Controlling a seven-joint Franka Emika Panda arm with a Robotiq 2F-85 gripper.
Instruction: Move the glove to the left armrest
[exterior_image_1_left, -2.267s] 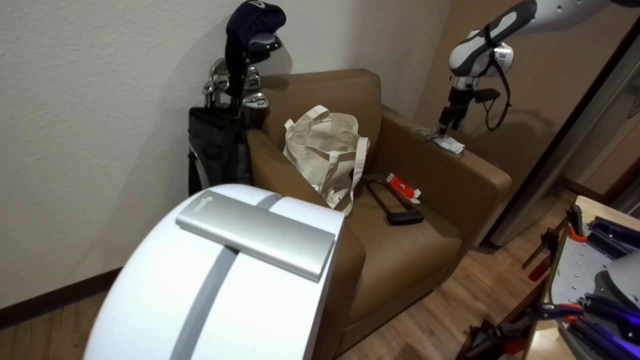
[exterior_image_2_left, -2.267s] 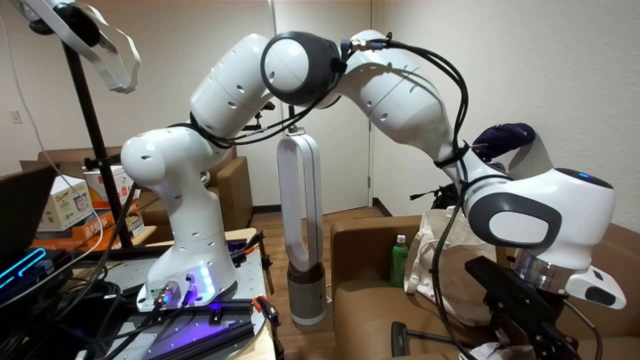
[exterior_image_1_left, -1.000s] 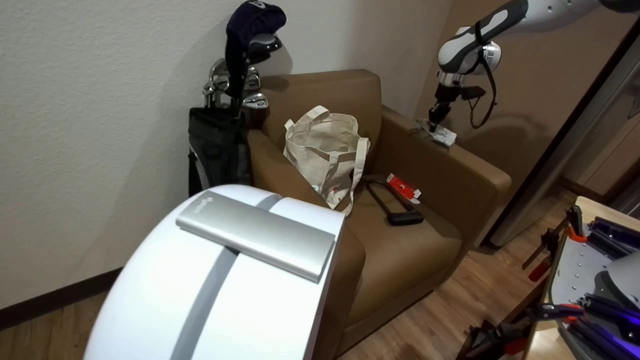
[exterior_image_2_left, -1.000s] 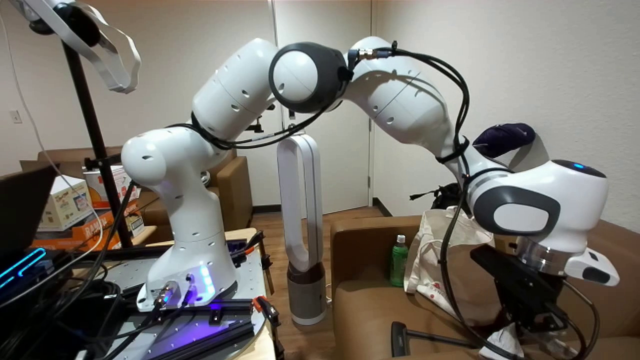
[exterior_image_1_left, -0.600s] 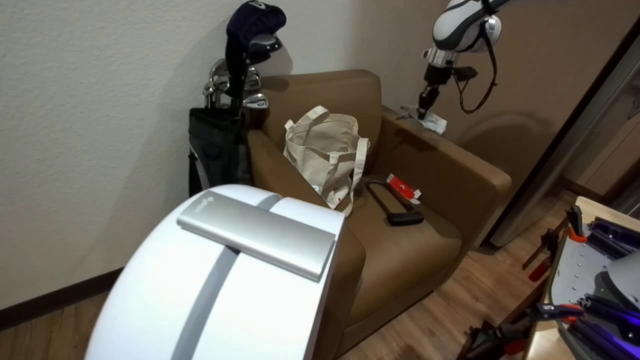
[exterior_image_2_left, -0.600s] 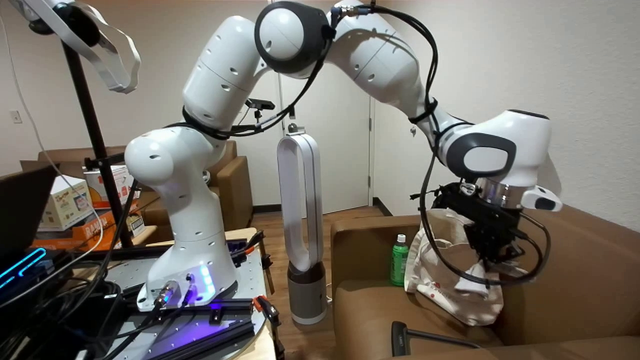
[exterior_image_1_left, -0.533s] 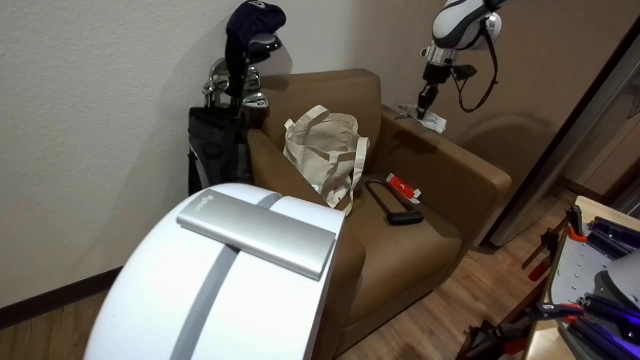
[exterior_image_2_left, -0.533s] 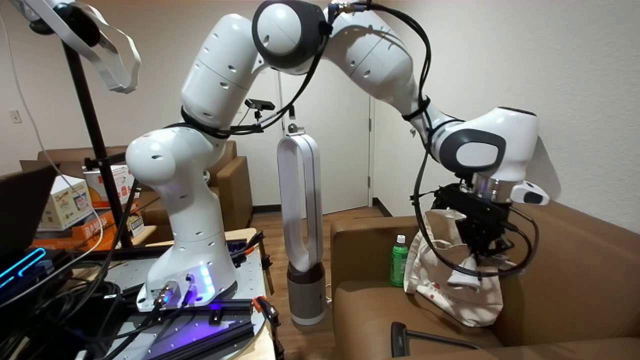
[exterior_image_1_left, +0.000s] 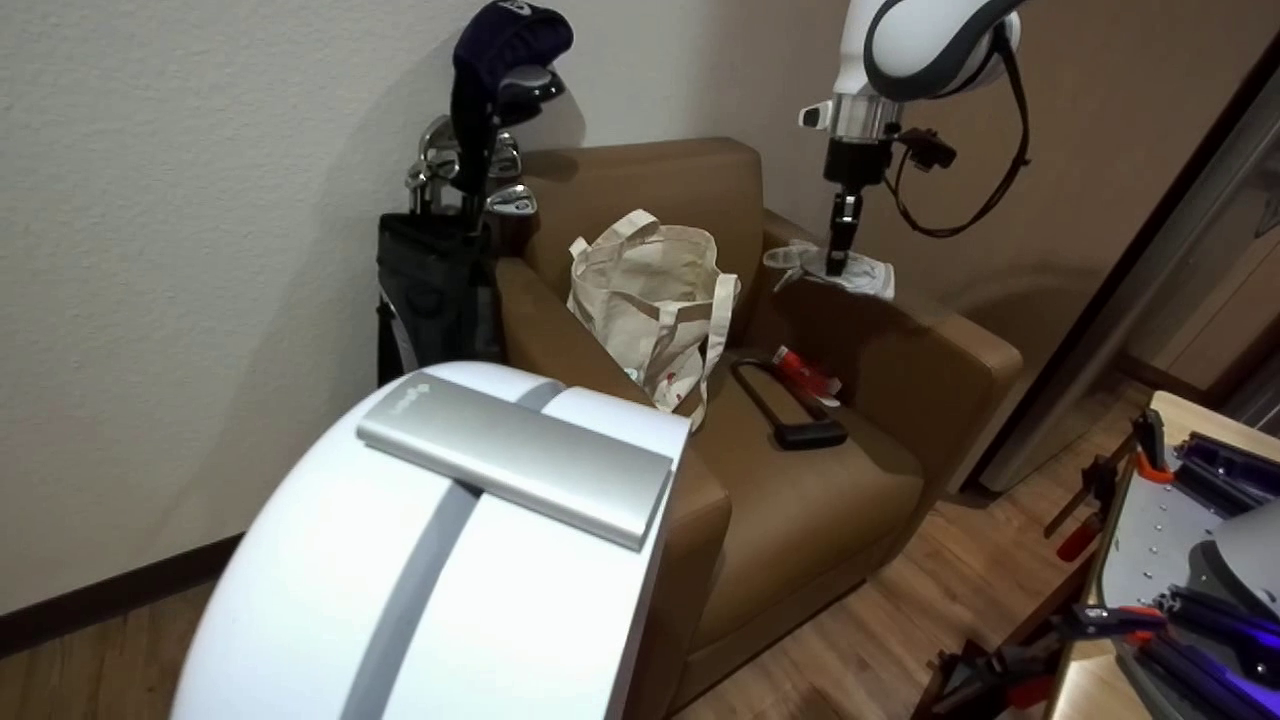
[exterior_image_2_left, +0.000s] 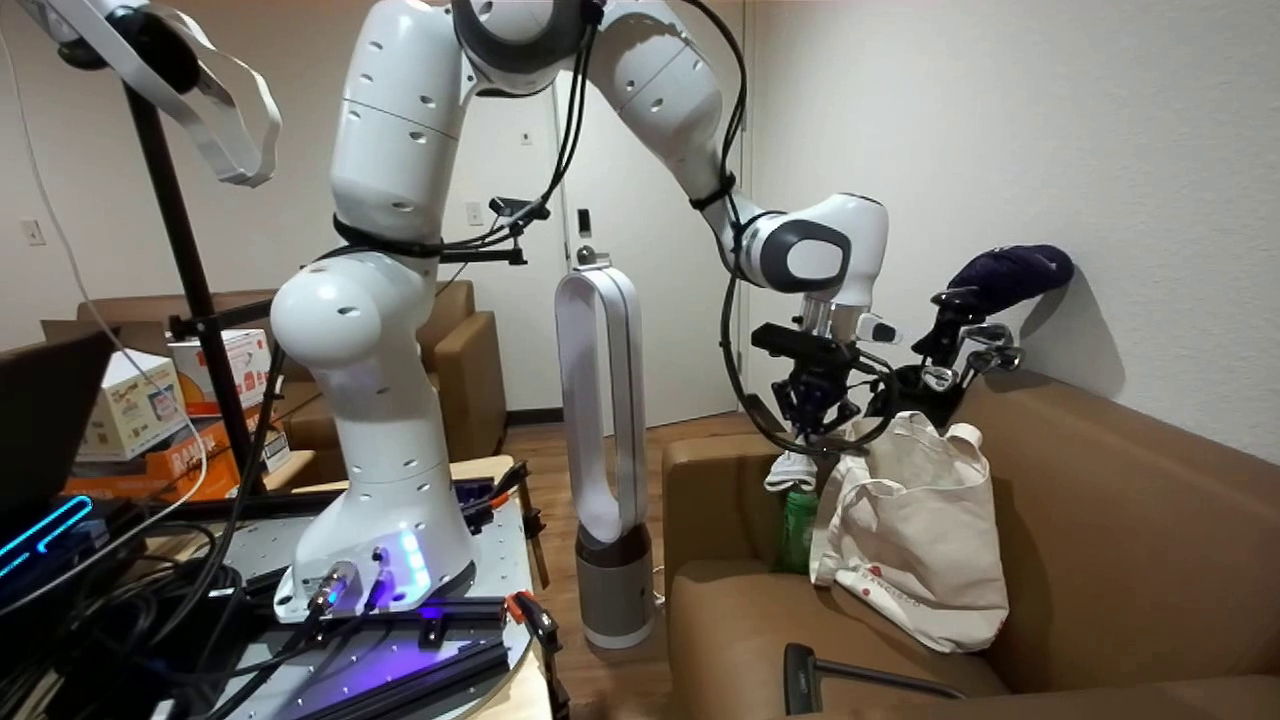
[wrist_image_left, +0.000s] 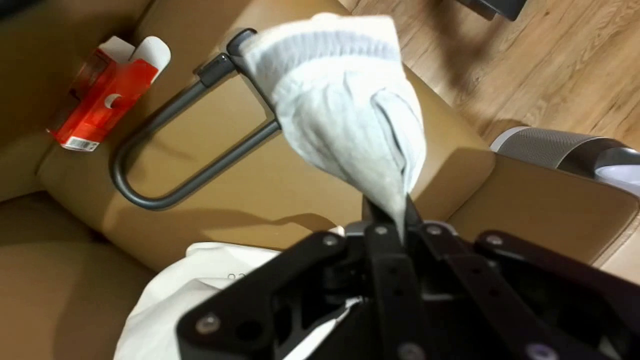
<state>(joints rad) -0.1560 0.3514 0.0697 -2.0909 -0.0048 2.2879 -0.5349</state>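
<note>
Gripping the white glove (wrist_image_left: 345, 105) around its middle, I hang over the brown armchair (exterior_image_1_left: 795, 525), my gripper (exterior_image_1_left: 837, 262) pointing down and my jaws pinched together on the cloth. The glove's ribbed cuff juts out to one side; what look like its fingers trail out the other. A couple of seconds ago it lay on the box-side armrest (exterior_image_1_left: 960, 328); now it is up in the air, clear of that leather. In an exterior view my arm (exterior_image_2_left: 660, 95) has swung across from in front of the cream tote bag (exterior_image_2_left: 910, 540) to near the bottle-side armrest (exterior_image_2_left: 712, 475), so the bag and the golf clubs (exterior_image_2_left: 985, 357) behind it show plainly. From there the glove covers the cap of the green bottle (exterior_image_2_left: 798, 530), in plain sight half a second ago; whether it touches the bottle or that armrest I cannot tell. In an exterior view the red box (exterior_image_1_left: 803, 370) looks darker than it did then, yet it lies where it was on the seat, as does the black U-shaped lock (exterior_image_1_left: 810, 435) near it.
</note>
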